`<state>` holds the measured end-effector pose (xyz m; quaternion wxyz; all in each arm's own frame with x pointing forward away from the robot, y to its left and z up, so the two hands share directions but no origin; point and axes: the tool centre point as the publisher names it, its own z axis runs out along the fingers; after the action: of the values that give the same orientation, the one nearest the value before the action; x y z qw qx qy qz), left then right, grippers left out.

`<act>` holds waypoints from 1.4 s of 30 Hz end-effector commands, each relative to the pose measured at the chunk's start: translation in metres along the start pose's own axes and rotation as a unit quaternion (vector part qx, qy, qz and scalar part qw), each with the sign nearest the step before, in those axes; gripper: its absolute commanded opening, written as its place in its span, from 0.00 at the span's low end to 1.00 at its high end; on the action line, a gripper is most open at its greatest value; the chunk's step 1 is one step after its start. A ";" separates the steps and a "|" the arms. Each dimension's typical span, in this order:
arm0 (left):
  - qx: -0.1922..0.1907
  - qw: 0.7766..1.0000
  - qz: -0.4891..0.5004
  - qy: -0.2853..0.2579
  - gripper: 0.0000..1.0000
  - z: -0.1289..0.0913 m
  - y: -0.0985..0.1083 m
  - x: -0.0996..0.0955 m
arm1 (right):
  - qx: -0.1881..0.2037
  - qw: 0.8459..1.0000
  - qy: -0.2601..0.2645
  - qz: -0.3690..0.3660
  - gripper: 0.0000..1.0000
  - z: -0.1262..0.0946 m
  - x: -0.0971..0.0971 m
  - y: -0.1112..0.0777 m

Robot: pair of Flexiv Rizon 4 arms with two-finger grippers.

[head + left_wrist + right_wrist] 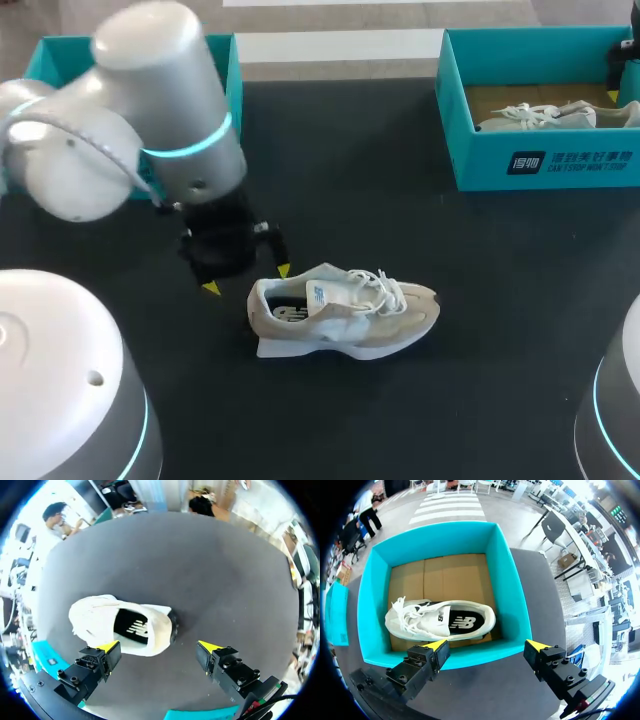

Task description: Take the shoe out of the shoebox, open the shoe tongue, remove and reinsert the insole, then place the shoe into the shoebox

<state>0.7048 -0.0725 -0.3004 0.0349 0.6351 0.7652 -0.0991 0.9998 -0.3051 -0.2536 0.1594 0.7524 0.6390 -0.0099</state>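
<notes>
The left gripper (247,280) stands open and holds nothing, just left of the heel of the beige shoe (345,310). This shoe lies on the black table (400,200) near the middle, toe to the right. At the far right, the right gripper (486,646) hangs open above the teal shoebox (502,585), which has a second shoe (440,620) inside.

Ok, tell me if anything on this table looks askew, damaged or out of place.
Nothing stands out. The beige sneaker stands upright on its sole on the table, just ahead of the open left gripper, with no visible damage. A second sneaker sits inside the teal shoebox.
</notes>
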 end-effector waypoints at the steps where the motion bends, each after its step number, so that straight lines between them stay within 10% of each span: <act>1: 0.053 0.988 -0.057 -0.133 1.00 -0.035 -0.006 0.026 | -0.001 1.000 0.000 0.001 1.00 0.000 0.000 0.000; 17: 0.067 0.983 -0.085 -0.149 1.00 -0.042 -0.005 0.034 | -0.001 1.000 0.000 0.001 1.00 0.000 0.000 0.000; 27: 0.204 0.875 -0.313 -0.309 1.00 -0.042 -0.003 0.077 | -0.001 1.000 0.000 0.001 1.00 0.000 0.000 0.000; 42: 0.204 0.875 -0.313 -0.309 1.00 -0.042 -0.003 0.077 | -0.001 1.000 0.000 0.001 1.00 0.000 0.000 0.000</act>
<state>0.6929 0.0090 -0.2707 0.0818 0.3048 0.8397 -0.4420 0.9998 -0.3051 -0.2536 0.1594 0.7524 0.6390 -0.0099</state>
